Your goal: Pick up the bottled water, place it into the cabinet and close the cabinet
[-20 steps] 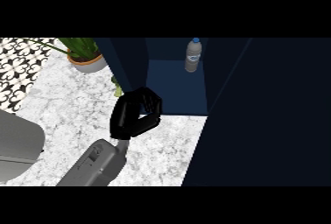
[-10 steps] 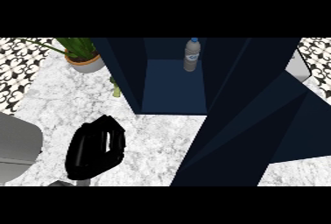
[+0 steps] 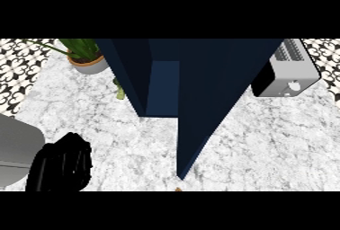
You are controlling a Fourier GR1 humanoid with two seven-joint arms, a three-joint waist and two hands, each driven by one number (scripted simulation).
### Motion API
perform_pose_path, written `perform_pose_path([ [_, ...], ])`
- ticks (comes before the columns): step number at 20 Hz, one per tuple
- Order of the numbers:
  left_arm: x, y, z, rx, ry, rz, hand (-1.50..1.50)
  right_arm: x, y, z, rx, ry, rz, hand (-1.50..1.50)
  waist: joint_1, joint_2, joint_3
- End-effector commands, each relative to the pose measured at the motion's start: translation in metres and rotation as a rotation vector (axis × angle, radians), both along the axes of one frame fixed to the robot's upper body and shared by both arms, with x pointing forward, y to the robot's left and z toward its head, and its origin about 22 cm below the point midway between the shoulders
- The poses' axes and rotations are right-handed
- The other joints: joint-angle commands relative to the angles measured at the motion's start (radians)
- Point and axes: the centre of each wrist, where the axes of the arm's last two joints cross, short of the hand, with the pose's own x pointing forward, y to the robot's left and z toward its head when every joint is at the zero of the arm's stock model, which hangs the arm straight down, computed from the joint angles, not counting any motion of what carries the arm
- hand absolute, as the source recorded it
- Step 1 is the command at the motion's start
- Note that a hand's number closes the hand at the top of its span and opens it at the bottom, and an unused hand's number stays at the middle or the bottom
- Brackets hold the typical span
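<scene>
While the cabinet door [image 3: 212,112] stands partly swung across the opening, I log the items as follows.

Cabinet [image 3: 129,67]: dark blue, upright on the marble counter [image 3: 266,143]. A narrow strip of lighter blue interior [image 3: 163,87] shows between its left wall and the door's edge, so I judge it not yet shut.

Bottled water: not visible anywhere on the counter. I judge it to be inside the cabinet, hidden behind the door, but I cannot confirm it.

Left hand [image 3: 60,164]: low at the view's left, on or just over the counter, well apart from the door. It holds nothing I can see; whether it is open or closed I cannot tell.

Right hand: not visible.

Bystanders: potted plant [image 3: 86,58] left of the cabinet, toaster [image 3: 285,72] to its right.

Step in hand, by my reading: closing the door. To do it well, I would press on the door's outer face near its free edge, follow its arc until the blue strip disappears, and steer clear of the toaster.
</scene>
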Motion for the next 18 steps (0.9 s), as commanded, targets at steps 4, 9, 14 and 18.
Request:
perform_pose_path([
  [4,-0.017,0.023,0.007,-0.004,-0.002,0.034,1.5,0.013,0.052,0.016,0.021,-0.16,0.028,1.5,0.016,0.002,-0.001],
  [9,-0.015,0.041,0.013,0.002,-0.022,0.024,1.5,0.035,0.062,0.016,0.021,-0.142,-0.079,1.5,0.027,0.006,-0.003],
  [14,-0.033,0.049,0.006,0.003,-0.01,0.021,1.5,0.068,0.059,0.027,0.082,-0.042,-0.179,1.5,0.04,0.012,-0.001],
  [18,-0.037,0.07,0.009,0.01,-0.007,-0.017,1.5,0.12,0.073,0.026,0.098,0.024,-0.233,1.5,0.042,0.017,0.001],
])
